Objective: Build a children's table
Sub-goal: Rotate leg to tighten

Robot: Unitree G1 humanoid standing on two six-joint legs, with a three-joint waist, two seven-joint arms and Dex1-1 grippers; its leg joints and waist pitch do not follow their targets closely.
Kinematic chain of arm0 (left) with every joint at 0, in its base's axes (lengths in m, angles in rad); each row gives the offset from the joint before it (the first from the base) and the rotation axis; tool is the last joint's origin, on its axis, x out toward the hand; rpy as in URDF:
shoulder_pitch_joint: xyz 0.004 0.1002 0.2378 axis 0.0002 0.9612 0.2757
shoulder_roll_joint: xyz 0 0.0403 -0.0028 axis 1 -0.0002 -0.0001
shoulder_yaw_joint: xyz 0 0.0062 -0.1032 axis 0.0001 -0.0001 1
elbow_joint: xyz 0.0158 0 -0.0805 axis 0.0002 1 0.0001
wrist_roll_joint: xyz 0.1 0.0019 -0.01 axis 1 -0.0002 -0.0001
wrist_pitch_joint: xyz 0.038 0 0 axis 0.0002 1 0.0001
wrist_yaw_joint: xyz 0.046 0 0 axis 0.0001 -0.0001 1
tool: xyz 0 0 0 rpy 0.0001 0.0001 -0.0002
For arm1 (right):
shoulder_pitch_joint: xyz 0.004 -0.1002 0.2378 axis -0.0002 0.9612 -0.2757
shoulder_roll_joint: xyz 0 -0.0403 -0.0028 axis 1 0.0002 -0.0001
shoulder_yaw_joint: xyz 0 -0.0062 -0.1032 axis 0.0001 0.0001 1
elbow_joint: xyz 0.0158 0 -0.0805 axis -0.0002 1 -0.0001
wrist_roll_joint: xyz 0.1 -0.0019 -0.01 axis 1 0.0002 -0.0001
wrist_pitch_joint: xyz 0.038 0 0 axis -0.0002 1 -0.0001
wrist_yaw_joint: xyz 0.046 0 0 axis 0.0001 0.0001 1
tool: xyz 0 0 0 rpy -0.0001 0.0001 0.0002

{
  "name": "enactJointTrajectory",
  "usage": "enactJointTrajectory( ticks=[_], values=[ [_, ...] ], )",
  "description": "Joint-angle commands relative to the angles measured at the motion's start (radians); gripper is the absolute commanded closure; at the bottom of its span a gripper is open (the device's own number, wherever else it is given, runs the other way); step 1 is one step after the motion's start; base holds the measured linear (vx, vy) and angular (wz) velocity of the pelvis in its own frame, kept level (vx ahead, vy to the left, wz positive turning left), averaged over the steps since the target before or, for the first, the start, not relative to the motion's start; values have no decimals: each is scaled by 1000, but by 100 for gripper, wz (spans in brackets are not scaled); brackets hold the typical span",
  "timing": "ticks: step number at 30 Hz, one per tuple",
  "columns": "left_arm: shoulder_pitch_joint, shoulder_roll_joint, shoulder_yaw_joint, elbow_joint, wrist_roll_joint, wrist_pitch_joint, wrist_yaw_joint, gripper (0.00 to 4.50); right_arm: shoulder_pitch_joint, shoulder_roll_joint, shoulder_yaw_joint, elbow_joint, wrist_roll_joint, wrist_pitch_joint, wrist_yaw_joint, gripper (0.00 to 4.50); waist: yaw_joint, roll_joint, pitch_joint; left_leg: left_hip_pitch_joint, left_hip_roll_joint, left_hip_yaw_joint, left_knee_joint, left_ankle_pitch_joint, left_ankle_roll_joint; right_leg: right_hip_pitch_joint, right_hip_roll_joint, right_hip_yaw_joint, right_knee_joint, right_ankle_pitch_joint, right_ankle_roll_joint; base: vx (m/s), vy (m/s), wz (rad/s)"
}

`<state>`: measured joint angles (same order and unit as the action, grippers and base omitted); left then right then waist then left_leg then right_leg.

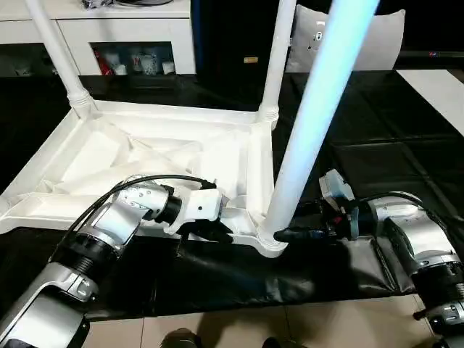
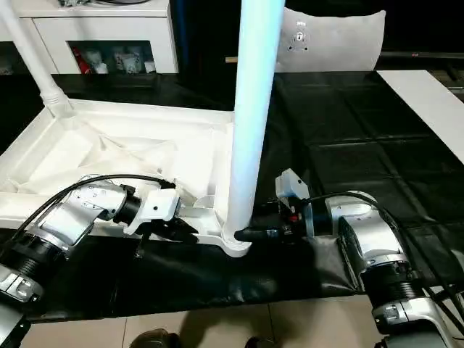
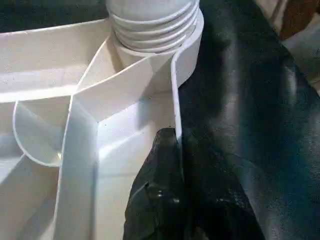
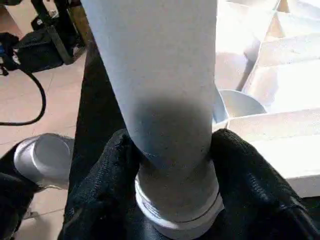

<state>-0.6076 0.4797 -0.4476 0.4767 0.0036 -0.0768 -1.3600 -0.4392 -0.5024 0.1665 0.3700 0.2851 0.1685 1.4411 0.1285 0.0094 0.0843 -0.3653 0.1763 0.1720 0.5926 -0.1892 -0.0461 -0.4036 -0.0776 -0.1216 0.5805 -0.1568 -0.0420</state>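
Tabletop: white plastic, upside down on the black-covered counter, ribbed underside facing up; long side runs across the robot's front, near corner just ahead of it.
Near leg: white tube standing upright in the near corner socket, long axis vertical, leaning slightly; looks narrower toward the bottom, threaded collar at the socket; top cut off by the picture edge.
Far legs: one upright at the far right corner, one at the far left corner, tilted; tops of both cut off.
Left gripper: at the tabletop's near rim, just left of the near leg; fingers together, pinching the thin rim wall between them.
Right gripper: level, at the base of the near leg from the right; fingers on both sides of the leg just above the collar, touching it, clamped around it.
Hidden: fourth corner socket out of view past the left picture edge; collar threads partly covered by the right fingers.
Background: white cabinet with glass doors behind the counter, contents hard to make out.
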Motion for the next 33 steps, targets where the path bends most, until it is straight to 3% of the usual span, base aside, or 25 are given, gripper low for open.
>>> enactJointTrajectory(
  ticks=[1, 4, 6, 8, 9, 11, 14, 15, 18, 19, 21, 22, 23, 24, 26, 29, 33],
  values=[
    [-6, -7, -33, 6, 36, 8, -38, 450, 19, -4, 23, -25, 21, 24, 37, 252, -5, -5, -78, 11, 67, -16, -66, -144, 80, 60, -90, 67, -63, -284, -178, 0, 0, 0],
    [-6, -43, 2, 1, 32, 98, 61, 450, 51, 9, 7, -57, 30, 76, -24, 255, 1, -2, -77, 13, 68, -16, -65, -143, 81, 58, -90, 67, -64, -284, -180, 0, 0, 0],
    [-5, -66, 20, -8, 30, 152, 119, 450, 61, 30, -5, -62, 17, 116, -105, 256, 3, -6, -74, 14, 68, -15, -68, -152, 76, 58, -90, 68, -67, -302, -175, 0, 0, 0],
    [-4, -81, 30, -16, 26, 189, 153, 450, 64, 50, -15, -58, -4, 134, -180, 257, -1, -5, -65, 18, 66, -19, -74, -201, 53, 56, -91, 63, -78, -396, -156, 0, 0, 0],
    [-3, -109, 49, -31, 17, 243, 206, 450, 66, 84, -29, -46, -38, 156, -293, 257, -7, -8, -59, 21, 58, -20, -75, -241, 37, 58, -93, 59, -93, -493, -119, 0, 0, 0],
    [-5, -152, 75, -43, 2, 298, 276, 450, 63, 132, -51, -27, -65, 164, -418, 257, -26, -3, -51, 38, 53, -25, -74, -311, 6, 48, -95, 47, -118, -638, -67, 0, 0, 0],
    [-18, -212, 106, -40, 1, 367, 374, 450, 48, 194, -83, 0, -94, 197, -577, 257, -53, -4, -52, 36, 50, -34, -74, -353, -6, 54, -94, 31, -130, -675, -30, 0, 0, 0],
    [-19, -218, 108, -40, 2, 373, 383, 450, 47, 200, -86, 1, -98, 200, -592, 257, -65, -4, -54, 29, 49, -39, -74, -363, -2, 62, -93, 24, -133, -666, -15, 0, 0, 0],
    [-54, -308, 152, -3, 23, 438, 544, 450, 9, 302, -151, 42, -120, 244, -845, 258, -94, 2, -54, 27, 56, -44, -80, -387, 6, 59, -90, 22, -132, -586, -42, 0, 0, 0],
    [-66, -330, 167, 14, 26, 445, 592, 450, -5, 328, -171, 58, -124, 235, -911, 258, -101, 4, -54, 34, 53, -44, -77, -409, 5, 56, -93, 17, -136, -594, -41, 0, 0, 0],
    [-82, -356, 186, 35, 31, 452, 655, 450, -22, 359, -189, 76, -123, 216, -976, 258, -108, 4, -55, 24, 52, -45, -78, -397, 12, 64, -94, 13, -138, -579, -35, 0, 0, 0],
    [-96, -372, 197, 54, 37, 450, 702, 450, -35, 380, -197, 94, -122, 179, -1006, 258, -109, 8, -55, 26, 52, -44, -78, -402, 15, 62, -97, 7, -140, -569, -31, 0, 0, 0],
    [-96, -372, 197, 54, 37, 450, 702, 450, -35, 380, -197, 94, -122, 179, -1006, 258, -111, 5, -54, 27, 52, -44, -78, -409, 16, 60, -96, 5, -142, -568, -28, 0, 0, 0],
    [-102, -382, 204, 61, 44, 453, 727, 450, -43, 392, -203, 105, -124, 151, -1020, 223, -109, 2, -57, 28, 50, -40, -76, -399, 19, 58, -101, 8, -141, -557, -32, 0, 0, 0],
    [-108, -390, 201, 60, 57, 461, 747, 450, -53, 416, -223, 117, -122, 126, -1059, 203, -106, 2, -57, 22, 52, -40, -79, -362, 29, 61, -103, 16, -134, -521, -51, 0, 0, 0],
    [-105, -384, 189, 52, 72, 463, 740, 450, -42, 426, -224, 95, -136, 108, -1073, 178, -99, -3, -65, 9, 61, -34, -82, -243, 53, 64, -100, 35, -101, -341, -125, 0, 0, 0],
    [-96, -368, 179, 44, 64, 452, 713, 450, -24, 406, -211, 74, -136, 61, -1044, 139, -85, -2, -73, 11, 59, -22, -73, -155, 81, 63, -102, 46, -84, -234, -177, 42, -17, 3]
  ],
)
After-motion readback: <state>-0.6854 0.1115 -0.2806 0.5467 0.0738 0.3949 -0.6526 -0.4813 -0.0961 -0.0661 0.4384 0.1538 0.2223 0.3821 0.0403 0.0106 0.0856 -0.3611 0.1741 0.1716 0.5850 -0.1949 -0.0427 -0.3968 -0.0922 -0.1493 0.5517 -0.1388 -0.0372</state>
